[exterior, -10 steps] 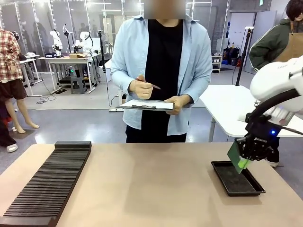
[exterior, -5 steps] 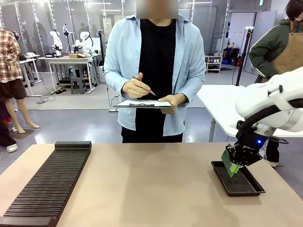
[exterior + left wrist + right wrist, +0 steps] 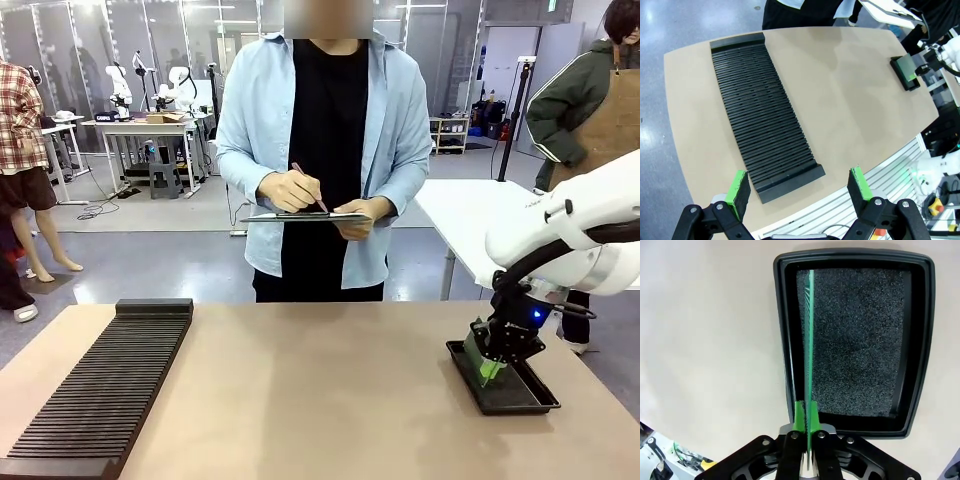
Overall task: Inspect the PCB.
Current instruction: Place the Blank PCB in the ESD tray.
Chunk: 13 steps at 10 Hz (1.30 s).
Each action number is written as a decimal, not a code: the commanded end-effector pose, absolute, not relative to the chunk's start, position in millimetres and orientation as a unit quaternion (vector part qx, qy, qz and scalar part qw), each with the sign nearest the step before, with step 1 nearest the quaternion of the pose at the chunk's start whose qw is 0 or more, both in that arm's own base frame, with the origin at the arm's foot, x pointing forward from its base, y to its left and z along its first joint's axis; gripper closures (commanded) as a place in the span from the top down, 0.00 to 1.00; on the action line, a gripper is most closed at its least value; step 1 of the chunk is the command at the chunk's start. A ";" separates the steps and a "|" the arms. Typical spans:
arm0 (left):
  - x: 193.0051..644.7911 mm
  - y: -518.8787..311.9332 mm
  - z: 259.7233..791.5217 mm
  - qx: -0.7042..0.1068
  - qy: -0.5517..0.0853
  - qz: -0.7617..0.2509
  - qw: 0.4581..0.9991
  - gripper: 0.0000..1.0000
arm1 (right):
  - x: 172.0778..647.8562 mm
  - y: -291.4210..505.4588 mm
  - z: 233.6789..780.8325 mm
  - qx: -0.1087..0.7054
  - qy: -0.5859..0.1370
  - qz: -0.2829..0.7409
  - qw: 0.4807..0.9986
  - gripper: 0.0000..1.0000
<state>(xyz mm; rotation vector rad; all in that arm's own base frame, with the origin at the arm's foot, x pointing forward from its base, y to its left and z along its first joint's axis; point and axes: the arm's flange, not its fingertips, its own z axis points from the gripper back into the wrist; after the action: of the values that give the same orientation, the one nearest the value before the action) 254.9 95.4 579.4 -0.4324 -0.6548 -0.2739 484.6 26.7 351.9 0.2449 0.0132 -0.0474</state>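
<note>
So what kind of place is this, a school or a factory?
Most likely a robot lab or workshop. Behind the person with the clipboard stand more tables with white robot arms, and here the right gripper lowers a PCB into a foam-lined black tray.

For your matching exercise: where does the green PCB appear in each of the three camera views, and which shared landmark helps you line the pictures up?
Front view: the PCB sits lower right, held by the right gripper over the black tray.
Left wrist view: a small green patch far upper right, at the tray.
Right wrist view: seen edge-on, a thin green line at centre.
Shared landmark: the black tray.
</note>
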 end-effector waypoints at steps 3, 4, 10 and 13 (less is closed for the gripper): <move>253.4 93.6 579.4 -0.203 -0.316 -0.124 0.919 1.00 | 486.7 28.5 346.7 0.106 0.017 -0.025 0.994 0.34; 253.4 93.6 579.4 -0.203 -0.316 -0.124 0.919 1.00 | 485.1 27.7 345.9 0.100 0.016 -0.027 0.995 0.62; 253.4 93.6 579.4 -0.203 -0.316 -0.124 0.919 1.00 | 474.6 21.1 365.3 0.050 -0.006 -0.041 0.998 1.00; 253.4 93.6 579.4 -0.203 -0.316 -0.124 0.919 1.00 | 472.6 15.4 373.7 0.041 -0.010 -0.050 0.998 1.00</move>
<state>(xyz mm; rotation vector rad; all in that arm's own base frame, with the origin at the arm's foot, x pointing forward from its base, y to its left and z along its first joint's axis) 254.9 95.4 579.3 -0.4325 -0.6548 -0.2739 479.2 14.4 374.1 0.1190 -0.0199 -0.0638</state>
